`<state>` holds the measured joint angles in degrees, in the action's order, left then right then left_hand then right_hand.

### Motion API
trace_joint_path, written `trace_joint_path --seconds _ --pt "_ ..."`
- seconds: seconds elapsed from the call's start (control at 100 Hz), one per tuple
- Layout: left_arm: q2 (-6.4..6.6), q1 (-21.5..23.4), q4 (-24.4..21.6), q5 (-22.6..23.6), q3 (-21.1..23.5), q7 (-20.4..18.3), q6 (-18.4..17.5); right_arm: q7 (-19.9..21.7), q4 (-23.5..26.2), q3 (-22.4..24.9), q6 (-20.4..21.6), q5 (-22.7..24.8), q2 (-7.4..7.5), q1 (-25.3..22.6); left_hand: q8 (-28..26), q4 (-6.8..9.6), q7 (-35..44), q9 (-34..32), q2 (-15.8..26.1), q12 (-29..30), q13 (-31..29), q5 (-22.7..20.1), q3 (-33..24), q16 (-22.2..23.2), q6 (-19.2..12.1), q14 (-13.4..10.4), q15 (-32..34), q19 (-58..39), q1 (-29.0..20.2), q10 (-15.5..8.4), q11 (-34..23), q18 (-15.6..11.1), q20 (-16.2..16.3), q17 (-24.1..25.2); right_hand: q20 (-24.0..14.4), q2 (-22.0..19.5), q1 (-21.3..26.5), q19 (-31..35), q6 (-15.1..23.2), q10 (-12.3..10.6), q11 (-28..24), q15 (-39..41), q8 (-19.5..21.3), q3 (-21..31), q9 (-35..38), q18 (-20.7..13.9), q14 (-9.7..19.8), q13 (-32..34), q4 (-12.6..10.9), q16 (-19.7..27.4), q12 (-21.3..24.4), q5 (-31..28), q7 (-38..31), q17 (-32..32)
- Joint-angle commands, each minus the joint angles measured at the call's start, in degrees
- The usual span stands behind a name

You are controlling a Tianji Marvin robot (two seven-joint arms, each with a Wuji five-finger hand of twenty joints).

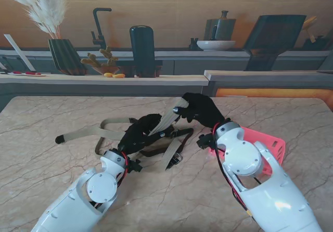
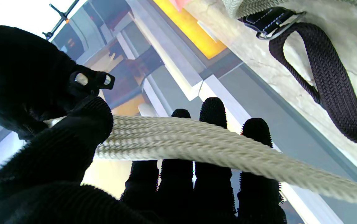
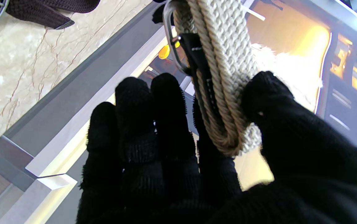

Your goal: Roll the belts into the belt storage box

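Nearest to me on the marble table [image 1: 47, 180], my two white arms rise from the bottom corners, each ending in a black-gloved hand. My left hand [image 1: 139, 133] is raised off the table with the beige belt [image 1: 167, 118] running across it; the left wrist view shows the thumb [image 2: 82, 137] pressed over the woven strap while four fingers [image 2: 213, 112] stand straight and close together behind it. Just to my right lies the pink belt storage box [image 1: 273, 144], partly hidden by my right forearm. My right hand [image 1: 200, 110] is held farther from me and higher, clamped on a small coil of the same beige belt, thumb on one side and fingers on the other; a metal ring buckle [image 3: 169, 46] and a black tab with tiny unreadable print show there. I count two belts: the beige one, whose tail trails left across the table to a dark tip, and a dark brown belt [image 1: 171, 138] lying flat between my hands.
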<state>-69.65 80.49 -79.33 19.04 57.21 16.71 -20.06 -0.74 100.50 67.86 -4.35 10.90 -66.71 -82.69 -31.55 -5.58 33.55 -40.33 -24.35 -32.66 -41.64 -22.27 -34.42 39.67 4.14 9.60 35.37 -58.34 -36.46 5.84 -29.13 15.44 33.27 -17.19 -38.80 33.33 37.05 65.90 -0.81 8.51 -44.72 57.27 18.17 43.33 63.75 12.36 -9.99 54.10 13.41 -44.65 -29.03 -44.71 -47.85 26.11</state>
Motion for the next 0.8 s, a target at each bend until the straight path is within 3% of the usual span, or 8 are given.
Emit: trace_joint_path --seconds 0.0,0.13,0.18,0.24,0.28,0.48,0.68,0.79 --pt "-0.16 0.2 0.0 1.3 -0.3 1.1 -0.4 0.9 1.8 0.8 -1.3 -0.4 0.27 -0.2 -0.5 1.69 0.1 1.6 -2.2 -0.9 -0.2 1.9 -2.0 0.2 -1.5 -2.4 0.3 0.4 -0.7 -2.9 -1.3 -1.0 1.3 -0.4 -1.8 -6.7 6.5 2.6 6.7 1.7 -2.2 2.3 2.5 3.6 0.5 -1.3 0.3 0.2 -0.6 -1.1 -1.1 -4.3 -9.8 0.5" --pt "-0.64 -0.1 0.7 4.4 -0.8 5.1 -1.3 3.1 3.5 2.2 -5.4 -5.2 0.28 -0.3 -1.0 1.46 3.0 0.4 -2.6 -3.5 -5.4 2.3 -4.1 4.3 -1.2 -4.8 9.0 -2.7 -1.4 -3.3 -6.0 -2.5 1.5 -4.4 -2.1 -7.1 6.7 3.7 6.4 2.2 -3.2 3.4 2.9 3.1 0.2 -1.4 0.2 0.3 -0.7 -1.5 -1.6 -4.2 -9.7 0.8" --pt "-0.9 -0.2 0.8 5.3 -0.9 6.6 -1.6 3.9 3.8 2.6 -6.9 -7.5 0.23 -0.4 -1.5 1.13 5.6 -1.8 -3.6 -6.1 -11.4 1.4 -6.5 5.9 -0.9 -7.8 17.3 -6.0 -1.7 -3.5 -10.7 -4.6 0.5 -9.2 -2.1 -7.2 6.8 3.9 6.2 2.2 -3.4 3.7 3.1 3.0 0.1 -1.4 0.2 0.2 -0.7 -1.5 -1.7 -4.1 -9.8 0.7" --pt "-1.19 -0.3 1.1 6.0 -1.1 8.2 -1.9 4.3 4.0 2.9 -8.7 -10.5 0.03 -0.5 -1.9 -2.58 9.7 -9.2 -7.2 -15.2 -23.5 -1.1 -6.7 4.6 0.0 -15.3 32.3 -12.8 -4.3 -4.3 -16.6 -8.9 -3.3 -19.0 -2.2 -7.4 6.9 4.1 6.2 2.3 -3.6 3.9 3.2 2.8 0.0 -1.5 0.2 0.1 -0.8 -1.6 -1.8 -3.9 -9.7 0.7" --pt "-1.39 -0.4 1.2 5.8 -1.2 8.7 -2.3 4.2 4.0 2.9 -9.9 -12.6 -0.24 -0.6 -2.2 -3.03 11.5 -12.6 -8.3 -17.2 -28.9 -2.7 -7.0 5.2 0.3 -17.9 39.6 -15.3 -4.8 -4.8 -20.6 -10.1 -4.5 -23.2 -2.2 -7.3 7.1 4.2 6.0 2.5 -3.7 4.0 3.3 2.7 -0.1 -1.5 0.0 0.0 -0.8 -1.6 -1.8 -3.9 -9.8 0.6" --pt "-1.32 -1.2 2.3 7.2 -2.0 9.0 -3.0 2.7 2.8 2.1 -13.3 -20.3 -1.58 -0.6 -0.8 -1.6 11.6 -12.2 -7.4 -18.7 -31.5 -2.1 -9.1 6.2 0.5 -14.6 49.5 -19.9 -0.1 -6.0 -25.7 -9.8 -4.3 -25.7 -2.3 -7.6 7.4 4.5 5.8 2.7 -4.0 4.4 3.5 2.1 -0.2 -1.4 -0.1 -0.1 -0.9 -1.8 -2.0 -3.9 -9.6 0.4" --pt "-1.62 -2.4 4.3 9.2 -2.9 11.3 -2.7 1.5 1.1 0.3 -15.9 -28.3 -2.92 -0.6 4.6 0.94 1.7 2.7 -3.5 -3.2 -23.0 7.4 -5.0 9.3 1.4 -13.1 48.0 -16.9 3.2 -2.5 -7.6 -8.5 -3.2 -15.4 -2.4 -8.3 7.8 5.1 5.4 3.1 -4.6 5.1 3.9 1.5 -0.8 -1.5 -0.2 -0.4 -1.1 -2.0 -2.3 -3.5 -9.5 0.2" --pt "-1.88 -2.6 4.9 9.5 -2.9 12.5 -2.9 0.6 -0.2 -0.7 -16.7 -32.1 -3.69 -0.4 6.9 1.11 -2.5 15.1 -1.1 5.2 -8.9 13.7 -2.0 9.6 1.3 -8.6 34.9 -8.6 4.7 -0.4 1.0 -5.8 -2.6 -4.5 -2.6 -8.7 8.0 5.6 5.5 3.3 -5.4 5.9 4.4 0.8 -1.1 -1.7 0.1 -0.4 -1.2 -2.2 -2.7 -3.2 -9.5 0.3"
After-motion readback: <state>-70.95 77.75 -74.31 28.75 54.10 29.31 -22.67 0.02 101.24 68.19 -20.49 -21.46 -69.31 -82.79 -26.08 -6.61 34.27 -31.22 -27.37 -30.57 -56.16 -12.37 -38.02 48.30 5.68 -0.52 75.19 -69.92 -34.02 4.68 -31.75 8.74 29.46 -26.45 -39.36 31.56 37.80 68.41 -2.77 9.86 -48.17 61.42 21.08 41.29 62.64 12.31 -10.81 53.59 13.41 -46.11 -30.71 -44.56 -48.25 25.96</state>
